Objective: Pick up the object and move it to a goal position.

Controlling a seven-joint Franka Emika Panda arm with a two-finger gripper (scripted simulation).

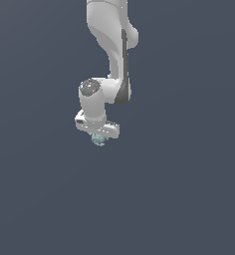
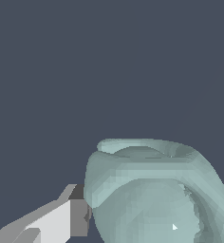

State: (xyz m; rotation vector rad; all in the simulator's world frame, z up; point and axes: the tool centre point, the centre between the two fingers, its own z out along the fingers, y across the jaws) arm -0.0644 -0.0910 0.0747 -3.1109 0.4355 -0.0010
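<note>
Pale teal-green object sits right under the white Panda hand, partly hidden by the hand's body in the exterior view, w/ only its lower part peeking out below. Gripper points straight down; the object is betw. its fingers, and it looks to be clamping the object, tho the exterior view is too small to show the contact. Wrist view shows the object close up: glossy, roundish, w/ a hollowed, rim-like upper part and a rounded lower bulge, filling much of the frame. One grey-white finger lies against the object's side, touching it; a sliver of the 2nd finger shows at the opposite edge of the object, mostly hidden. Arm comes down from the top of the exterior view, bends at the wrist joint, then drops to the hand. Background is flat dark blue-grey in both views; cannot tell whether the object rests on a surface or hangs off it.
</note>
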